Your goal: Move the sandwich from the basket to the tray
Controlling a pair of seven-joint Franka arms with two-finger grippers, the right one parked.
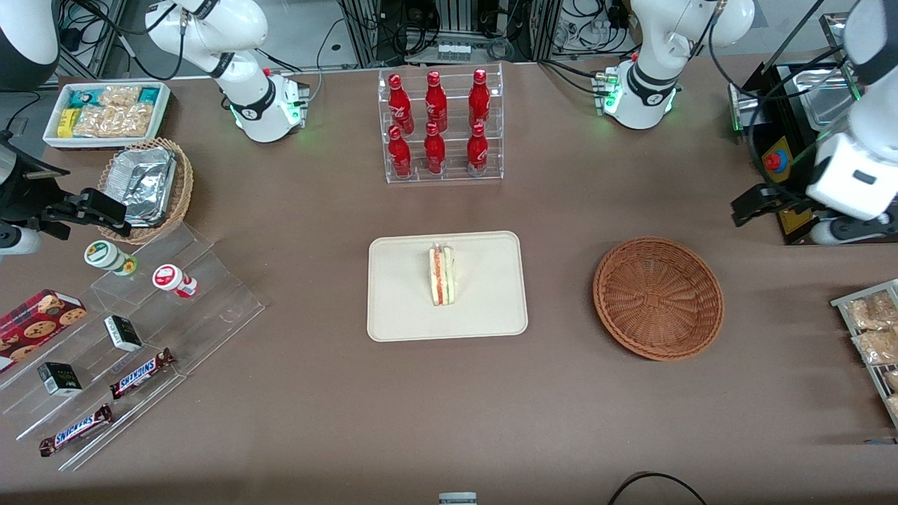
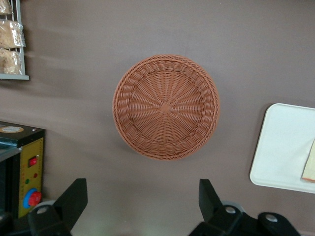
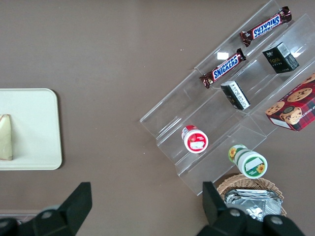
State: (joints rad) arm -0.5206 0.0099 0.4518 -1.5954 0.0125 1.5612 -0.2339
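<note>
One small triangular sandwich [image 1: 443, 274] of pale bread, with red, orange and green layers along its cut edge, lies on the flat cream-beige rectangular tray [image 1: 400, 315] in the middle of the brown table [image 1: 449, 421]; it rests near the tray's centre, with bare tray surface on all sides of it. Beside the tray, toward the working arm's end of the table and well apart from it, sits the round reddish-brown woven wicker basket [image 1: 658, 298], which holds nothing. The left arm's black two-finger gripper [image 1: 761, 202] hangs above the table near that end, farther from the front camera than the basket and off to the side of it, touching neither basket nor tray. In the left wrist view the gripper [image 2: 140, 199] shows its two dark fingers [image 2: 74, 196] spread wide with only bare tabletop between them, released and grasping nothing; the basket [image 2: 166, 106] and a corner of the tray [image 2: 280, 142] with an edge of the sandwich [image 2: 310, 164] appear there too. Farther from the front camera than the tray stands a clear acrylic rack [image 1: 442, 126] of six red bottles. Toward the parked arm's end are a lighter tan wicker basket of foil containers [image 1: 144, 184] and a stepped clear display [image 1: 133, 337] with snack bars and small cartons.
</note>
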